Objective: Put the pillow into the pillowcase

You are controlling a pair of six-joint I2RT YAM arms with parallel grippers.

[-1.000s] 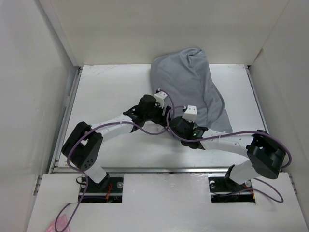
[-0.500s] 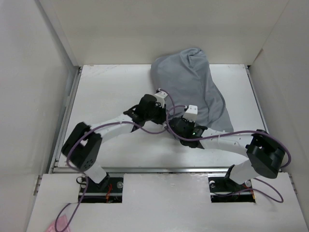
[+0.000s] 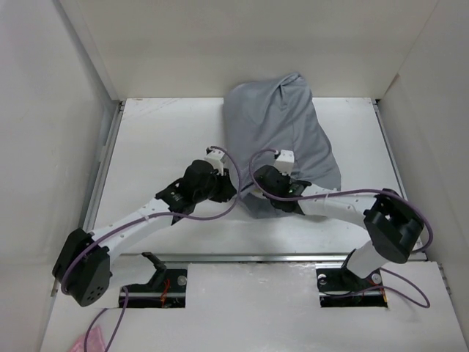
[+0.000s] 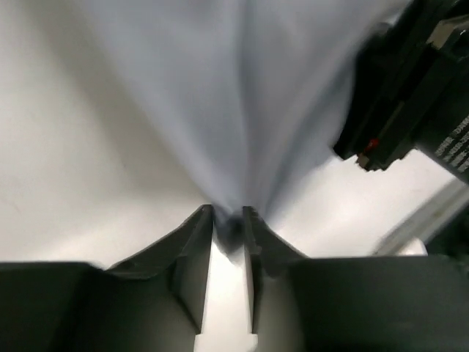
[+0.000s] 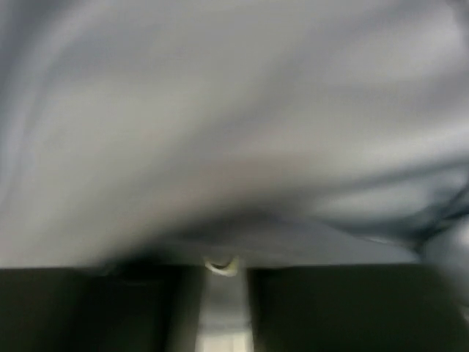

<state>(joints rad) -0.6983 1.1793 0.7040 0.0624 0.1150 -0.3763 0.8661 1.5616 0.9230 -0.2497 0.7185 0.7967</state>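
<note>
The pillowcase (image 3: 282, 136) is bulging across the back-middle of the worktop (image 3: 161, 139), and both arms are crowding its near edge (purple cables (image 3: 236, 192) looping between them). Bare worktop is lying open on the left, up to the side wall (image 3: 66, 132).

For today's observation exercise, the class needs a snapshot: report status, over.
Left gripper shut on pillowcase, near edge. Right gripper against it, jaws unclear. Pillow barely visible; nothing in the way.

Soft grey pillowcase (image 3: 282, 139): matt cloth, creased. Table (image 3: 161, 139) at its 9 o'clock: white, smooth, matt. My left gripper (image 4: 229, 224) fingers (image 4: 192, 253): dark matt plastic. My left arm (image 3: 139, 220): white smooth plastic shell.
</note>
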